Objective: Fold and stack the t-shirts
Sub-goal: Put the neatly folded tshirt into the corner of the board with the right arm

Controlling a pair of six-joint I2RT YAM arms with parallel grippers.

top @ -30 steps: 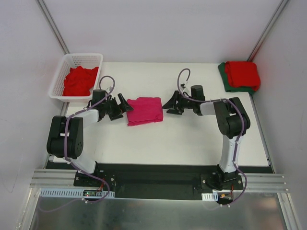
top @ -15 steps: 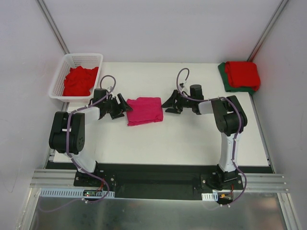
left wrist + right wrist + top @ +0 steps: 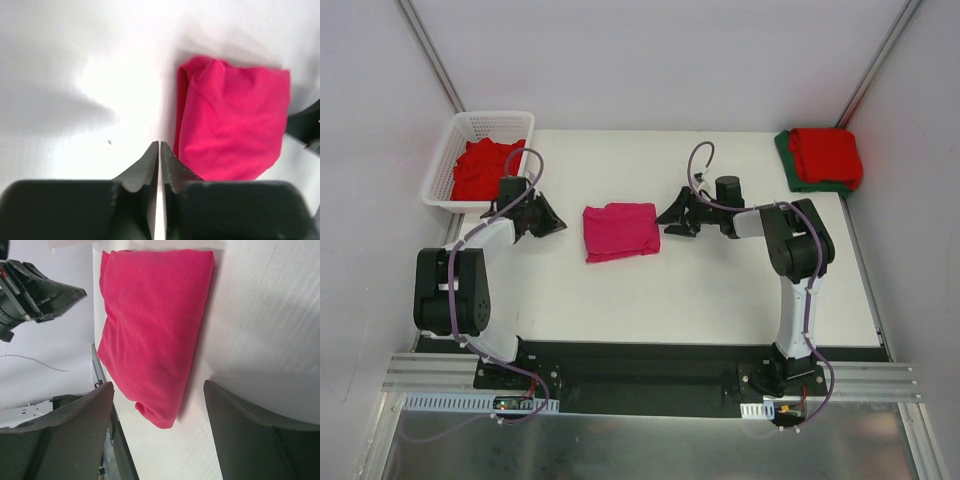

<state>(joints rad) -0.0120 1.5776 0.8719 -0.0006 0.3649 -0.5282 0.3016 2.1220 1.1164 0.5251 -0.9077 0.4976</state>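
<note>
Left gripper (image 3: 159,147) clenched on nothing, fingers pressed together, moving near the left edge of the bench (image 3: 720,300) and well apart from the cloth. Probably just getting out of the way. Right gripper (image 3: 668,216) spread wide and empty, aimed at the right edge of the magenta-pink t-shirt (image 3: 620,231); looks like lining up a grab.

White lattice basket (image 3: 490,118) over at the far left corner with crumpled red t-shirts (image 3: 480,170) inside, so basically the to-do pile. Finished stack in the far right corner: folded red t-shirt (image 3: 825,152) on top of dark green t-shirt (image 3: 787,160). Magenta-pink t-shirt already folded into a tidy rectangle mid-bench, between both grippers, touching neither. Guessing next stop = that far right stack.
</note>
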